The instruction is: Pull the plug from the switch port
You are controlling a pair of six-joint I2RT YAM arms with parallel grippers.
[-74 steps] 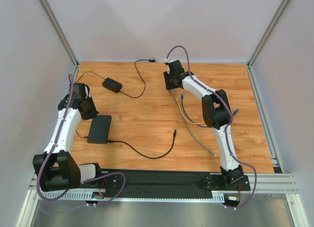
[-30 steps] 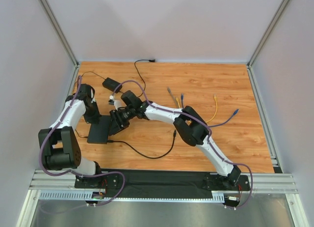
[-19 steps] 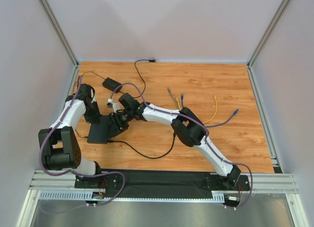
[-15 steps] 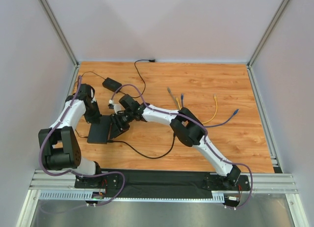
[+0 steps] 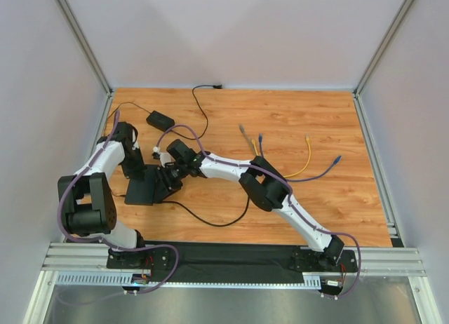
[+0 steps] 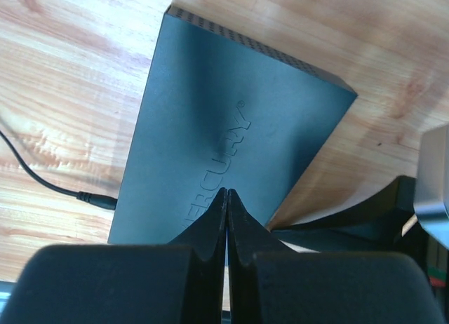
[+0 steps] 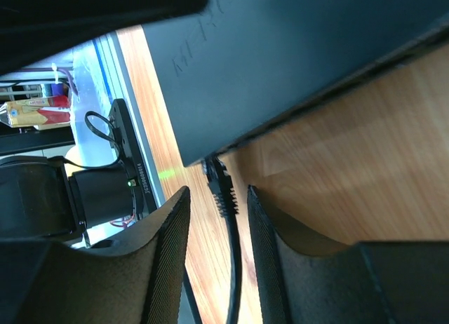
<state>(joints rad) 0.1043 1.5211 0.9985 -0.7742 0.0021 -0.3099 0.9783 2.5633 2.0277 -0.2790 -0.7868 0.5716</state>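
- The flat matte-black rectangular switch (image 6: pixel 231 120) lies directly beneath the left gripper (image 6: pixel 226 194), whose fingers are pressed together, pinching nothing.
- The right gripper (image 7: pixel 217 201) is spread, straddling the small black ribbed plug (image 7: pixel 218 180) seated in the switch's edge.
- Embossed lid lettering reads "MERCURY".

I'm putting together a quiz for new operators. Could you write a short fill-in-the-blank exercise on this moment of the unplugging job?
1. The left end effector has its fingers ___, with the tips over the top of the switch.
2. The right end effector is ___, with one finger on each side of the plug.
3. The cable leading from the plug is ___ in colour.

Missing words: shut; open; black
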